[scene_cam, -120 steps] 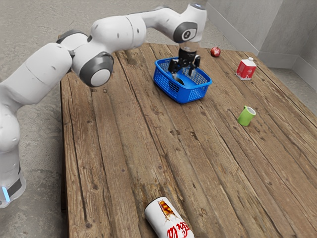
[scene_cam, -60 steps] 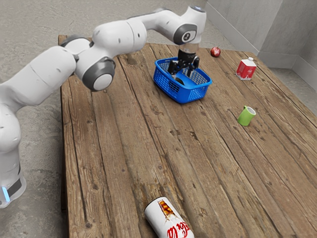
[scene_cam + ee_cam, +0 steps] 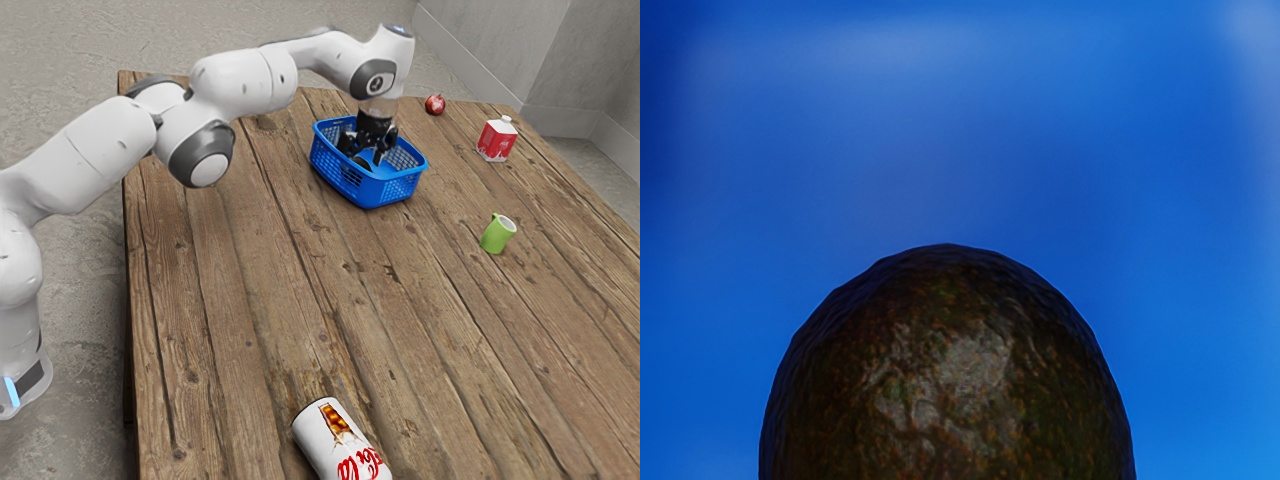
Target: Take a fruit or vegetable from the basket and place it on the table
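The gripper (image 3: 369,150) is lowered into the blue basket (image 3: 378,194), and the basket's walls are around it. Whether the jaws are released or clenched on something, I cannot tell. The task's thing, a dark avocado (image 3: 950,390), is inside the basket, directly below the hand; its skin is brown and green, with a rough surface. In the wrist view one rounded end of it is before the blue of the basket.

Outward from the jaws, the basket stands on the wooden table (image 3: 250,260). The white arm (image 3: 240,80) comes to the jaws from the exterior view's left. Beyond the basket, toward the exterior view's right, there is a red fruit (image 3: 435,104) on the table. Farther from the jaws on this same side is a red and white carton (image 3: 495,141). A green mug (image 3: 496,236) is nearer to the camera than the jaws. The white can (image 3: 340,446) with red letters is well apart from the jaws, at the exterior view's lower edge.
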Motion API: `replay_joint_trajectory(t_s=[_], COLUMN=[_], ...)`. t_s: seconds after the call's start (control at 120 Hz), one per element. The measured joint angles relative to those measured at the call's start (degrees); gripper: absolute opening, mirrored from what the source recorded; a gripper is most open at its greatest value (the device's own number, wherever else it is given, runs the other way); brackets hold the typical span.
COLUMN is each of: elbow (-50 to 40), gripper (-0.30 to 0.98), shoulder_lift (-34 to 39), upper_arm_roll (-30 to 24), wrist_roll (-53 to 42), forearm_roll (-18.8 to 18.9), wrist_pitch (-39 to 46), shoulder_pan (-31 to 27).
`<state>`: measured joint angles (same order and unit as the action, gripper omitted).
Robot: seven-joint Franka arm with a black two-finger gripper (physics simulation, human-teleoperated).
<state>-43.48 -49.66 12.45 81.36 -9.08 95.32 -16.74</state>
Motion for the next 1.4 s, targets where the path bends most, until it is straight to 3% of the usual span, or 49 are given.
replay_joint_trajectory(t_s=[0.542,0.925,1.1,1.4], elbow=[0.75,1.22,3.69,9.16], gripper=[0.68,0.28,0.19,0.2], shoulder_lift=[-1.29,-0.98,-0.11,4.5], upper_arm_roll=[-0.1,-1.17,-1.0,-1.3], wrist_roll=[0.37,0.35,0.35,0.33], forearm_roll=[-0.14,-0.15,-0.01,-0.02], wrist_pitch=[0.18,-0.51,-1.93,-5.84], shoulder_pan=[0.04,0.07,0.08,1.13])
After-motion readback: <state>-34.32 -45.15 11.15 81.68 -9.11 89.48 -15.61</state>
